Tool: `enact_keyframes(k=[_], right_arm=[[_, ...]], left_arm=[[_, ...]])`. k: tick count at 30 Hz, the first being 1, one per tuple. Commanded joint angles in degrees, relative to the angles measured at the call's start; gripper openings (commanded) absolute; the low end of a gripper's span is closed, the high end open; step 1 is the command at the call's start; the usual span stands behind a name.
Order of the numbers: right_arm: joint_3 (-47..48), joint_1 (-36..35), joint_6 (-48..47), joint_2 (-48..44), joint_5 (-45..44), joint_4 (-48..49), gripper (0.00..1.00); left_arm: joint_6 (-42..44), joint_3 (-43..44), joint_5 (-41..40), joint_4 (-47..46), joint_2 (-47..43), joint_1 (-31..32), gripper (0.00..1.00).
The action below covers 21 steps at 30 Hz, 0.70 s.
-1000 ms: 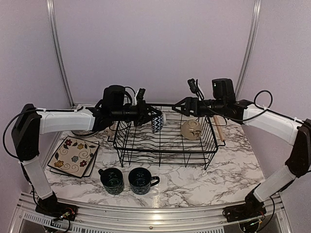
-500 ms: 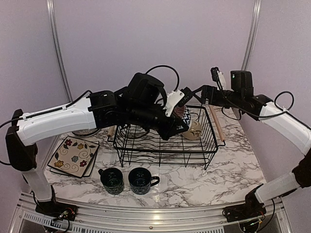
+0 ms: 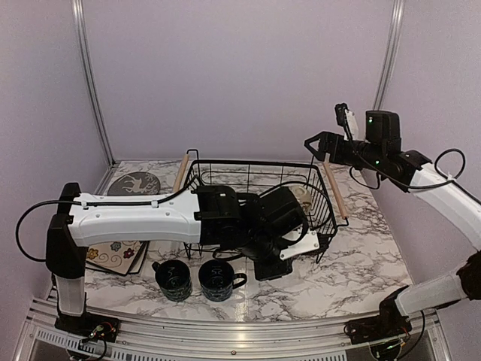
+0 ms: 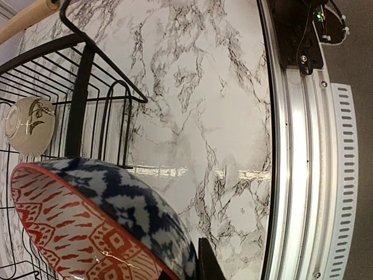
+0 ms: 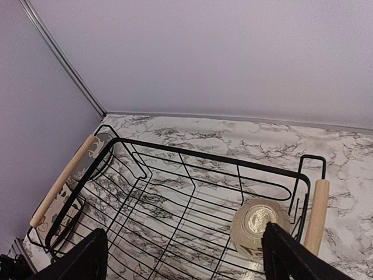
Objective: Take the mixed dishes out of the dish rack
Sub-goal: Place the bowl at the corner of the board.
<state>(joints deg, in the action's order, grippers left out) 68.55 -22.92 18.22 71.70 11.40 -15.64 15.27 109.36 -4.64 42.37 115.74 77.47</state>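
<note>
Clamping the blue-white chevron bowl (image 4: 111, 198) by its rim, the left gripper (image 4: 201, 265) is holding it tilted beside the near corner of the dish rack (image 5: 175, 151), over the surface (image 4: 221, 116), probably to set it down, while the right gripper (image 5: 186, 259) is hovering spread open above the rack, facing the beige bowl (image 5: 256, 226).

Soft, even light fills all three views and throws only faint shadows. The glossy marble desk (image 4: 233, 105) carries a pale streak of glare in the left wrist view, where the patterned bowl (image 4: 105, 216) looms close and slightly soft. In the overhead view the metal posts (image 3: 89, 75) bow outward near the edges.
</note>
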Motion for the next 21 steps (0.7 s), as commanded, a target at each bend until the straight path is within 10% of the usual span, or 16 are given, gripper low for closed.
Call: enact_keyframes(k=[1, 21], right_arm=[[-1.11, 0.16, 0.85, -1.69, 0.0, -0.55, 0.88], [-1.88, 0.18, 0.46, -1.31, 0.91, 0.43, 0.88]], left_arm=[[3.99, 2.41, -1.94, 4.06, 2.8, 1.72, 0.0], [4.4, 5.84, 0.1, 5.24, 12.58, 2.51, 0.0]])
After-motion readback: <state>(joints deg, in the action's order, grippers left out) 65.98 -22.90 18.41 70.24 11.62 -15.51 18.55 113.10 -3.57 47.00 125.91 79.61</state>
